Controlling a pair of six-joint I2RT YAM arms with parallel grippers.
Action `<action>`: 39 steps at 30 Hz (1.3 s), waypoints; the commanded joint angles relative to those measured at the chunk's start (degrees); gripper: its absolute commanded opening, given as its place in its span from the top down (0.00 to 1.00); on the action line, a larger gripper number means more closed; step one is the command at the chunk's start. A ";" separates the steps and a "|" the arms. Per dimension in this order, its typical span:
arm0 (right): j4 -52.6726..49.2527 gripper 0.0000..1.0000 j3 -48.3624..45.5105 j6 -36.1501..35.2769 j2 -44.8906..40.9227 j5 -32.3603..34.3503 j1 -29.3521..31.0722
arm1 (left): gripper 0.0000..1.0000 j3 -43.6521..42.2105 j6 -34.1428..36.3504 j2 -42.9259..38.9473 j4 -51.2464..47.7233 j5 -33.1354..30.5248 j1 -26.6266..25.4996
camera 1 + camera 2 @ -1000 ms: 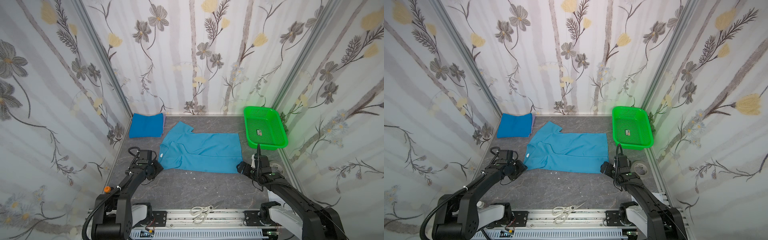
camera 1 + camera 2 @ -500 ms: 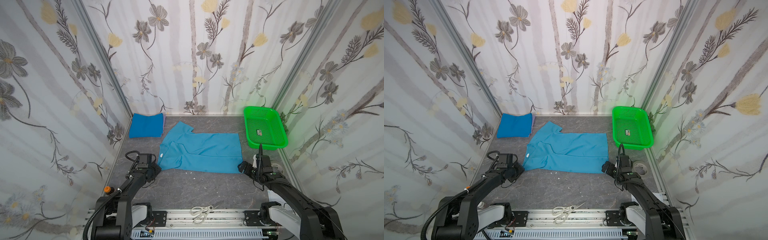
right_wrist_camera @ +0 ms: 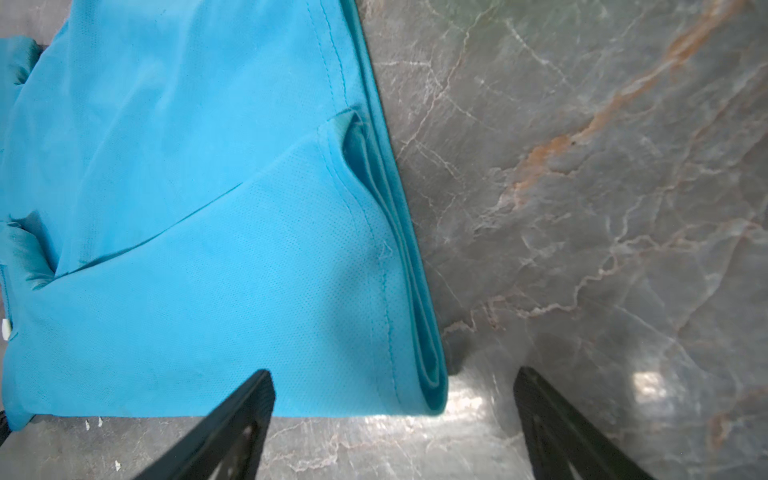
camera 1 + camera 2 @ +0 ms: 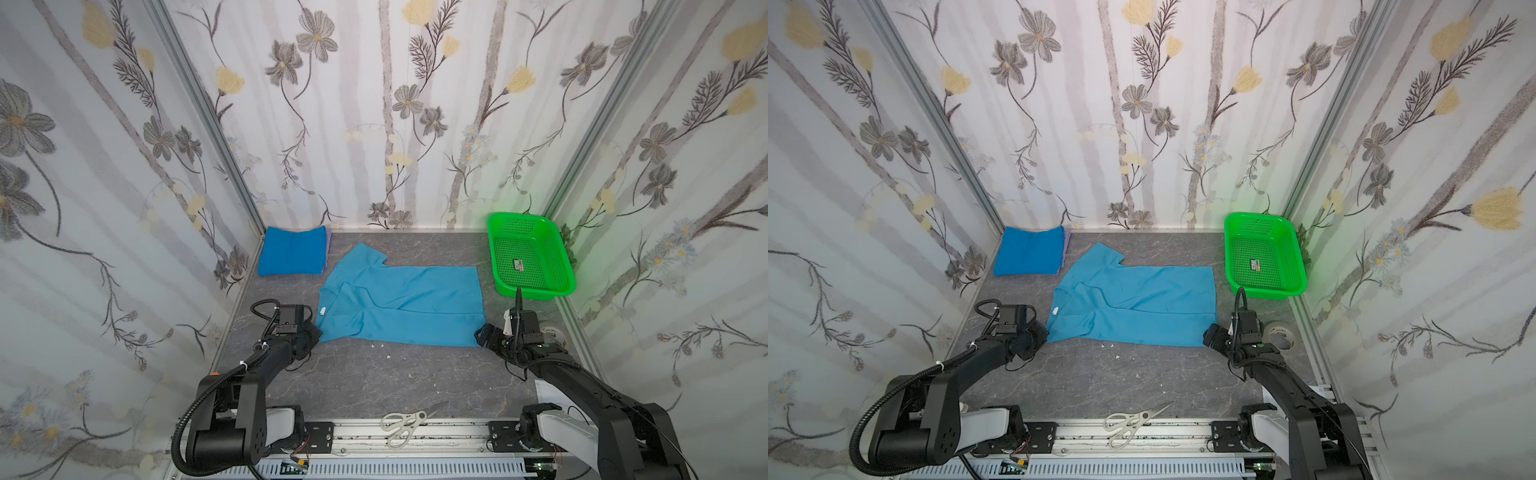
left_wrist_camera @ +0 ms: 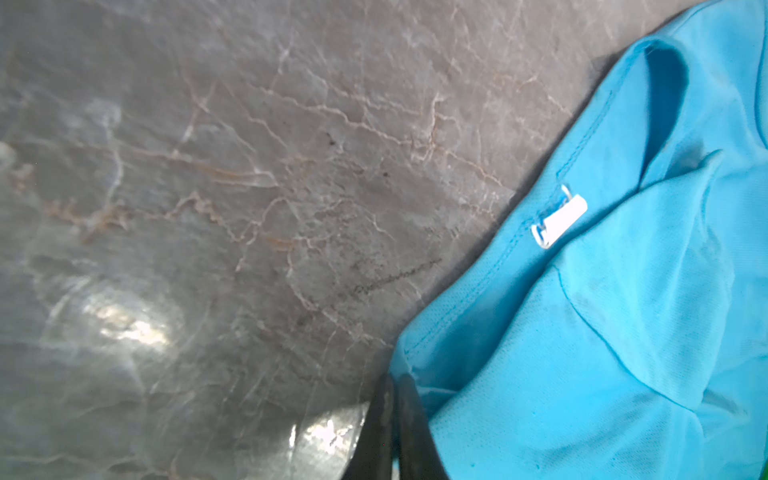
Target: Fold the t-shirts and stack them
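— Where did the light blue t-shirt point(image 4: 415, 303) lie?
— Flat on the middle of the bench point(image 4: 374, 374), collar toward the left edge, hem toward the right.
— And the fingers?
— The left fingers point(image 5: 384, 432) were pressed together at its near-left corner; whether they caught cloth, I couldn't tell. The right fingers point(image 3: 241, 415) stood spread over the near-right corner.
— Handling?
— Probably thin, limp and light. I'd pinch both near corners.

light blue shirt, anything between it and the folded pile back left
nothing visible: only a strip of bare table lies between the light blue shirt and the folded pile. the green basket sits far right and the scissors at the front, both off that path
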 commanded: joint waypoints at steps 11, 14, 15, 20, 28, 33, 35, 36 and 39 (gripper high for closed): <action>2.30 0.59 -1.20 -0.25 1.40 -1.80 -0.04 | 1.00 1.96 1.75 -0.86 -0.47 1.80 0.32; 2.15 0.82 -0.82 -0.20 2.38 -0.81 -0.12 | 1.00 2.35 1.69 -1.11 -0.74 2.49 0.40; 2.13 0.89 -0.71 -0.16 2.65 -0.49 -0.19 | 1.00 2.26 1.62 -1.62 -1.07 2.32 0.49; 1.88 1.00 -0.50 -0.07 2.68 1.57 -1.16 | 1.00 2.19 2.75 -4.04 -2.80 0.85 1.66; 1.93 1.00 -0.07 -1.22 3.21 0.11 -1.69 | 1.00 2.61 4.30 -4.35 -2.94 1.16 4.17; 2.51 1.00 -0.31 -1.90 3.28 -1.60 -1.44 | 1.00 3.62 4.13 -3.07 -2.09 6.85 4.21; 2.67 1.00 -0.24 -1.98 3.54 -1.62 -1.44 | 0.92 3.68 3.32 -1.86 -2.81 8.96 4.25; 2.71 1.00 -0.18 -1.99 3.71 -1.71 -1.43 | 0.80 3.37 2.57 -1.48 -2.66 9.91 4.20; 2.76 1.00 0.02 -2.24 4.13 -1.76 -1.43 | 0.66 1.16 0.02 -1.74 -2.40 10.71 4.26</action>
